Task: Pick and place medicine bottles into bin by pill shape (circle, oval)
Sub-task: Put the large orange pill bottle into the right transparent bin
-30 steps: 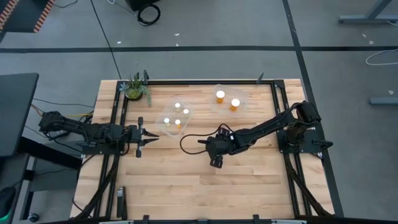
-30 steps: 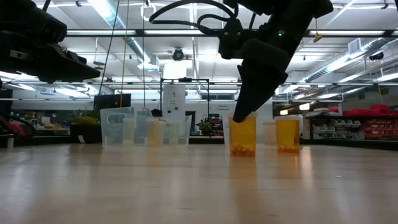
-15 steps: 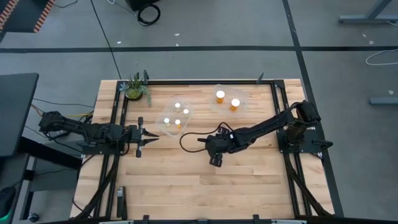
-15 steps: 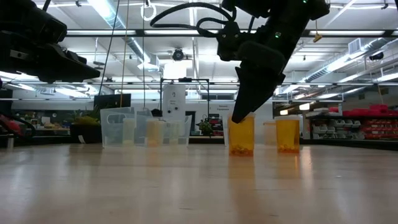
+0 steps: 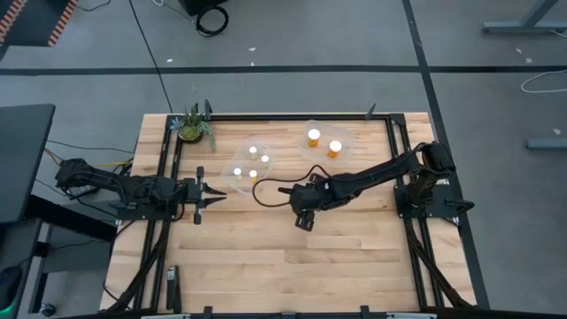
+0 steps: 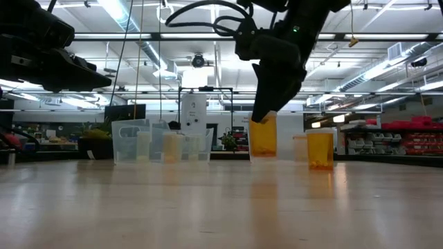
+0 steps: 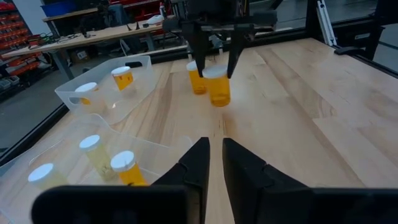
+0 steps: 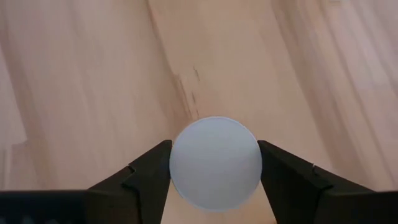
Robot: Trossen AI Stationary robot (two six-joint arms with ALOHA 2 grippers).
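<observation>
My right gripper [image 5: 304, 219] is over the middle of the table, shut on an amber medicine bottle [image 6: 263, 139] with a white cap [image 8: 215, 163]. A second bottle [image 6: 320, 149] stands on the table to its right, hidden under the arm in the high view. The left clear bin [image 5: 249, 165] holds four bottles. The right clear bin [image 5: 324, 142] holds two. My left gripper [image 5: 215, 193] waits shut at the table's left, touching nothing. My right gripper pinches the bottle at its top, one finger [image 8: 147, 175] on each side just under the white cap's rim [image 8: 176, 163]. The fingers come slanting down from above and from the table's right. The bottle hangs upright below them, its base [image 6: 263, 155] clear of the table.
A small green potted plant [image 5: 192, 126] stands at the far left corner. Black rails [image 5: 165, 168] run along the table's left, right and far sides. Bare wood lies between my grippers and the near edge [image 5: 292, 301].
My right gripper has risen and drifted a little toward the table's left and far edge. The amber bottle, which stood on the table, has come up with it, stays upright and now hangs clear of the wood.
</observation>
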